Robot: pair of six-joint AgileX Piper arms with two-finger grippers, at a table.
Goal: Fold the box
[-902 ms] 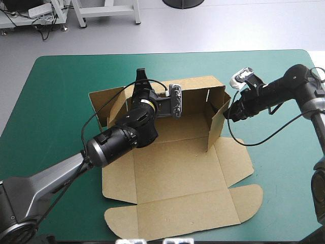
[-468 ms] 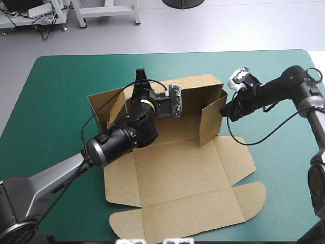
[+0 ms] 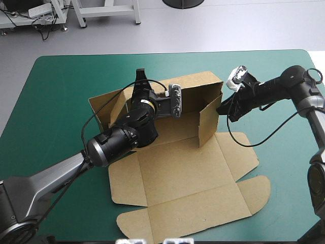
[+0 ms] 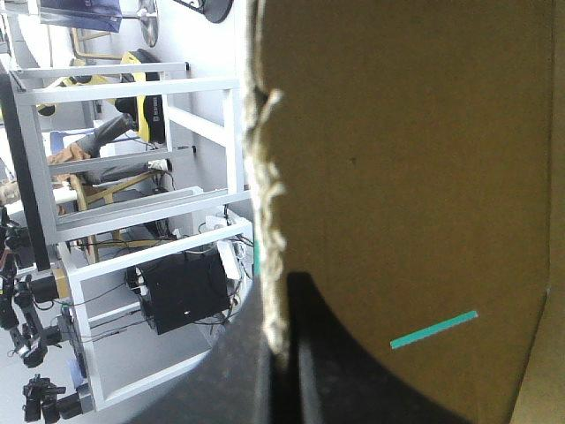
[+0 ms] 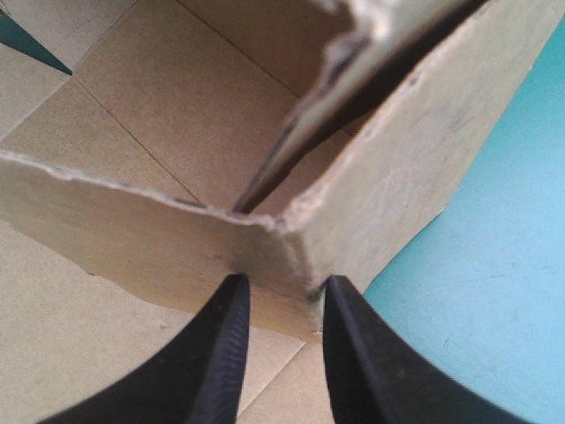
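Near the middle of the table lies the box, half made: its back wall stands up along the far side while the floor and the lid panel lie flat on the teal-green cover toward me; my left pincer reaches over from the near side and is closed on the top edge of that back wall, the board broad and close by its black fingers in the left wrist view; I judge it is there as an anchor, so that the wall stays upright and the sheet does not slide while the other arm works; a thin teal-green slit shows through the board ahead of it, the cover seen through a cut; my right pincer is at the box's right end, where the side wall has been raised and turned inward; in the right wrist view its fingers stand apart, with the folded corner of that wall between their tips; guiding by the corner lets me steer both the wall and its tab at once; I take the step in hand to be bringing this wall square to the back one; the left side looks less upright, so much of the folding remains; the risk, I think, is the crease springing open if either arm eases off
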